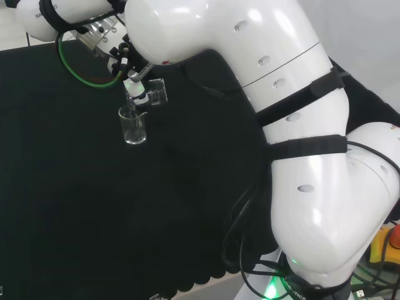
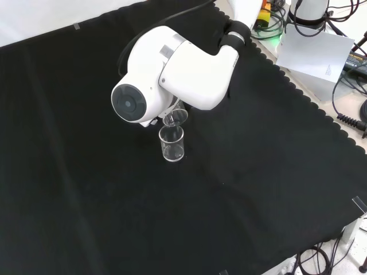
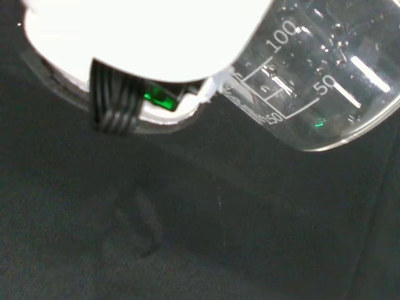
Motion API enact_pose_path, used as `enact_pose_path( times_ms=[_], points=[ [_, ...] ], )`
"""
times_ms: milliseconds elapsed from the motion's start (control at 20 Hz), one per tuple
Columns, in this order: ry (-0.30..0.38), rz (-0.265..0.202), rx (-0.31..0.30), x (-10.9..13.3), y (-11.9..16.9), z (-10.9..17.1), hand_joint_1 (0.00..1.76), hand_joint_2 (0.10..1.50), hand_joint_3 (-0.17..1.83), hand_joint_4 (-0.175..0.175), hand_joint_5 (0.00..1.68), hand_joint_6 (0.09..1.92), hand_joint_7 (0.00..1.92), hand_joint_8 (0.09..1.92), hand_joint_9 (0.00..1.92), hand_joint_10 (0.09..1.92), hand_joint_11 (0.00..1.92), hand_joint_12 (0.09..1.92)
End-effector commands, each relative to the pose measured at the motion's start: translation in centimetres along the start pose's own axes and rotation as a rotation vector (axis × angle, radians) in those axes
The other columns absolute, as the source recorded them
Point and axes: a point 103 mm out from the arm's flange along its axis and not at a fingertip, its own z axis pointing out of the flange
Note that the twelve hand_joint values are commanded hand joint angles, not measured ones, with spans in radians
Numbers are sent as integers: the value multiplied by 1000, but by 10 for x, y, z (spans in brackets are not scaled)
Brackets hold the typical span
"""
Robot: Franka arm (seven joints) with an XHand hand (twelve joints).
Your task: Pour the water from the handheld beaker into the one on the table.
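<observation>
A clear glass beaker (image 1: 133, 125) stands upright on the black cloth (image 1: 75, 206); in the front view the same beaker (image 2: 172, 143) is just below the arm's big white link (image 2: 172, 74). My hand (image 1: 129, 76) is shut on a second clear beaker (image 1: 157, 92), tilted with its lip over the standing one's rim. In the front view this held beaker (image 2: 176, 118) leans down over the standing one, and the link hides the hand. The wrist view shows the held beaker (image 3: 312, 81) on its side, with drops on its wall, beside a white part of the hand (image 3: 144, 37).
A green cable loop (image 1: 87, 79) hangs by the wrist. The cloth's scalloped edge (image 2: 321, 114) runs along the right of the front view, with a sheet of paper (image 2: 315, 51) and cables beyond it. A yellow and red button box (image 1: 384, 240) sits by the arm's base.
</observation>
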Motion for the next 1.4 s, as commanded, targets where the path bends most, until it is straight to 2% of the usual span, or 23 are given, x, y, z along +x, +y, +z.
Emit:
enact_pose_path(
  times_ms=[50, 950, 1400],
  points=[
    [9, -5, -1, -3, 1, 2, 1304, 589, 851, -175, 1167, 918, 1225, 896, 1464, 840, 1178, 754],
    [2, -4, 6, 0, 1, -2, 1304, 590, 850, -175, 1165, 920, 1224, 898, 1463, 841, 1178, 754],
    [7, -3, -15, 2, 1, -2, 1304, 590, 849, -175, 1165, 921, 1223, 898, 1464, 842, 1180, 755]
  ],
)
